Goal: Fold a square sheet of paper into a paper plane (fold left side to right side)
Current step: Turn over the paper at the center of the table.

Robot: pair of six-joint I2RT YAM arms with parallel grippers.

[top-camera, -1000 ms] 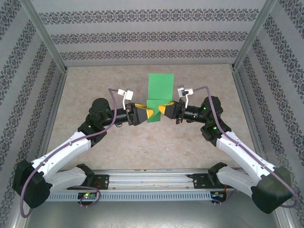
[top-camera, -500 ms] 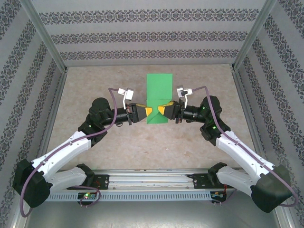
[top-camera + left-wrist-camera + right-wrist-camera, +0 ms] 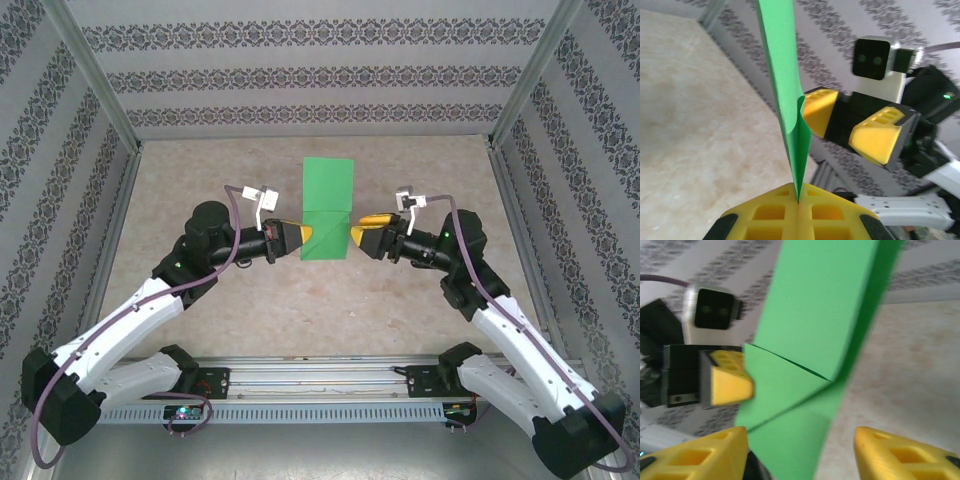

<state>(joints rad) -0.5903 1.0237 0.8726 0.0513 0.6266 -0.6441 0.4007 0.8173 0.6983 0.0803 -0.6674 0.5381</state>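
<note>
Light, floppy and probably best gripped at an edge, the green paper [image 3: 327, 210] is held over the surface's [image 3: 200, 170] middle, its left edge pinched by the closed left end effector [image 3: 304, 236], while the right end effector [image 3: 361, 236] stands open beside its right edge.

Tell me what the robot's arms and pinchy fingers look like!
Both arms are white tubes with black joints: the left arm and the right arm. A purple cable runs along each. The left gripper and right gripper have chunky yellow wedge fingers with square hollows, on black bodies.
</note>
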